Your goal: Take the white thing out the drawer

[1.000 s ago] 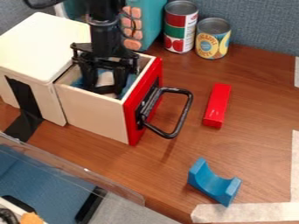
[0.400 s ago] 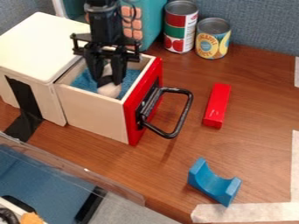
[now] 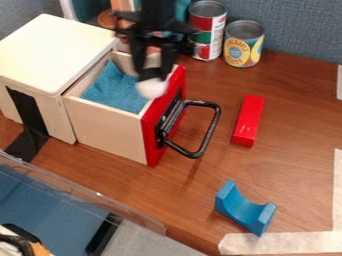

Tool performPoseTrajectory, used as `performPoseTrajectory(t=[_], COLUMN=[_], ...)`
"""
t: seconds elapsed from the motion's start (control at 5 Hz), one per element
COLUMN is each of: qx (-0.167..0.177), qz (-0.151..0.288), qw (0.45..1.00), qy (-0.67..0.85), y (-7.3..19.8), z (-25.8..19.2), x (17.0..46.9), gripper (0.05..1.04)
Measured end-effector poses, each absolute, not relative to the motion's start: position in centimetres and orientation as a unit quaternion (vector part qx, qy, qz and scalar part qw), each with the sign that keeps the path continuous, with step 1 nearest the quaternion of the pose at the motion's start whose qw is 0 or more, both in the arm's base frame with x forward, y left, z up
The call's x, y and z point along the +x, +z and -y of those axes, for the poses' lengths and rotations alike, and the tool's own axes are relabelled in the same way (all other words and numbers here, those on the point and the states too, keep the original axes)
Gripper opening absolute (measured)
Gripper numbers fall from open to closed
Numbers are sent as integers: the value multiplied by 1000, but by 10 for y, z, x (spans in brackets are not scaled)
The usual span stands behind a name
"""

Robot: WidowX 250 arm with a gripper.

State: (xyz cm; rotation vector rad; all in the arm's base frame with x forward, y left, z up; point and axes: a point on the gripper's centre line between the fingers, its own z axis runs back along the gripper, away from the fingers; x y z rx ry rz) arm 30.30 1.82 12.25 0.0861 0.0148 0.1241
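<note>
Print showed — its wording was unclear.
The left can [image 3: 207, 8] wore a red-green-white label [image 3: 216, 35] — the right can [image 3: 244, 29], a yellow-blue label [image 3: 242, 53].

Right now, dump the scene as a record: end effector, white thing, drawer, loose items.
end effector: above the drawer, near its red front, closed on the white thing
white thing: held, lower end sticking out below the grip
drawer: open, blue cloth inside
loose items: red block, blue curved block, red-and-green can, yellow-labelled can
</note>
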Motion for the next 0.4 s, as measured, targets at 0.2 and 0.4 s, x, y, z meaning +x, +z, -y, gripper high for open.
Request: performPoseTrajectory(t=[0.2,0.4], qx=[75,105], qz=[-24,-21], qw=[997,994], qy=[21,-11], y=[113,111], z=[27,65], x=[307,303], gripper=[460,460])
